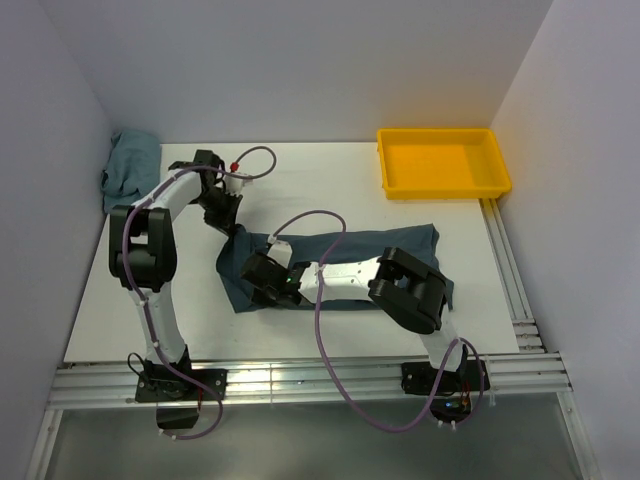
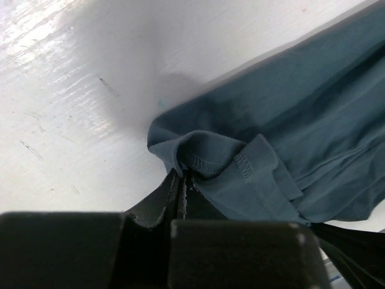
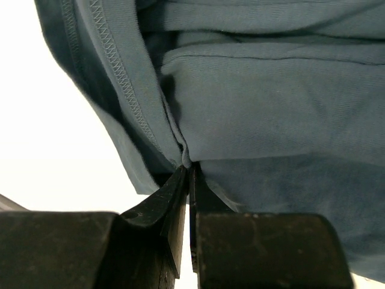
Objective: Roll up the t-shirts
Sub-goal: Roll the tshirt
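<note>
The t-shirt (image 1: 400,245) lies at the middle of the desk (image 1: 330,180), folded into a long, wrinkled band that runs from centre-left to centre-right of the top view. It is a soft, matte, slate-blue knit with no print in sight. A hem with a double row of stitching shows in the left wrist view, and a zigzag overlock seam crosses the upper left of the right wrist view.

The left hand (image 2: 182,177) is at the band's upper left corner. Its dark fingers are pressed together and pinch a puckered bit of hem. The right hand (image 3: 187,171) is at the band's lower left part, with its jaws drawn close on a thin ridge of cloth. The right arm lies across the band and hides most of its middle. In both wrist views the fabric runs off the frame, and the hand bodies are dark blurs at the bottom.

A purple cable (image 1: 318,213) loops over the shirt. The desk is white with faint scuffs. A rectangular yellow plastic tray (image 1: 440,162) sits at upper right, well apart from the shirt. A paler teal crumpled cloth (image 1: 130,170) lies bunched at upper left against the wall, and whether it is a garment is hard to make out.
</note>
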You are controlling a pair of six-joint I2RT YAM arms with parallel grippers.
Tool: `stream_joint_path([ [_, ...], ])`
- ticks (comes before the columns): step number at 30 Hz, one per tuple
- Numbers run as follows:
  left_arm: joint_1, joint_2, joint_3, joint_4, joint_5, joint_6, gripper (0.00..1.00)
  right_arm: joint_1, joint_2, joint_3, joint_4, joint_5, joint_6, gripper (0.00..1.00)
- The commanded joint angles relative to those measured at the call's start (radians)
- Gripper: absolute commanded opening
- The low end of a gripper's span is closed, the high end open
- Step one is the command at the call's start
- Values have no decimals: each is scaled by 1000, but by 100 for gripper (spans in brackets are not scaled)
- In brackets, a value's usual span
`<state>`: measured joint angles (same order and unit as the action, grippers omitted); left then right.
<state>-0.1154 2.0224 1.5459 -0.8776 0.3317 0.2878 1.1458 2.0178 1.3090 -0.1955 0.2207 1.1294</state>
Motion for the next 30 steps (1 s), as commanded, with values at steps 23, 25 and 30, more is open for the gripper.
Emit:
stream_joint_path([
  [23,-113,108,260,-207,-172,-104,0,37,-53,50,-32,63,-40,12],
  [25,-122,108,278,-208,-171,-114,0,42,-53,44,-33,62,-37,12],
  [30,-145,133,333,-238,-180,-127,0,49,-39,45,-48,59,-34,13],
])
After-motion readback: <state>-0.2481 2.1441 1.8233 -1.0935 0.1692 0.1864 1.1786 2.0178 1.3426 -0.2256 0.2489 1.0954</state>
